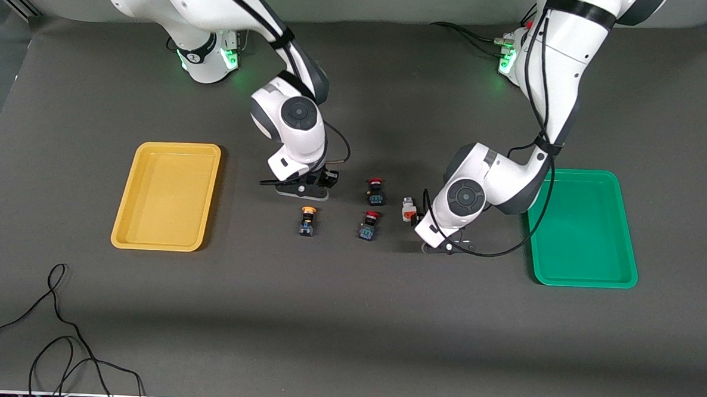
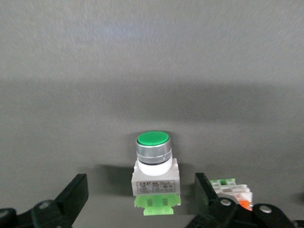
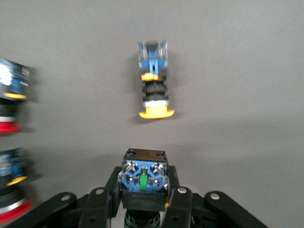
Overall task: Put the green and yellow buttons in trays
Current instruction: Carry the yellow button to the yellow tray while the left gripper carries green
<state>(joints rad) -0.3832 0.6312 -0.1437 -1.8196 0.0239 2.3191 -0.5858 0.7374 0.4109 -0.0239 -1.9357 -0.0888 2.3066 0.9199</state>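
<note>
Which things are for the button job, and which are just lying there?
For the job: yellow tray, green tray, yellow-capped button, green button inside the open left hand, white-and-orange block, gripped button in the right hand, cap hidden.

Just lying about: two red-capped buttons, black cables.

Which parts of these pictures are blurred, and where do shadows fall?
Right wrist view: the red-capped dark push buttons at the edge are smeared; the yellow-capped dark push button is slightly soft.
Left wrist view: the green-capped white push button is sharp, with a shadow beside it.
Front view: evenly lit.
</note>
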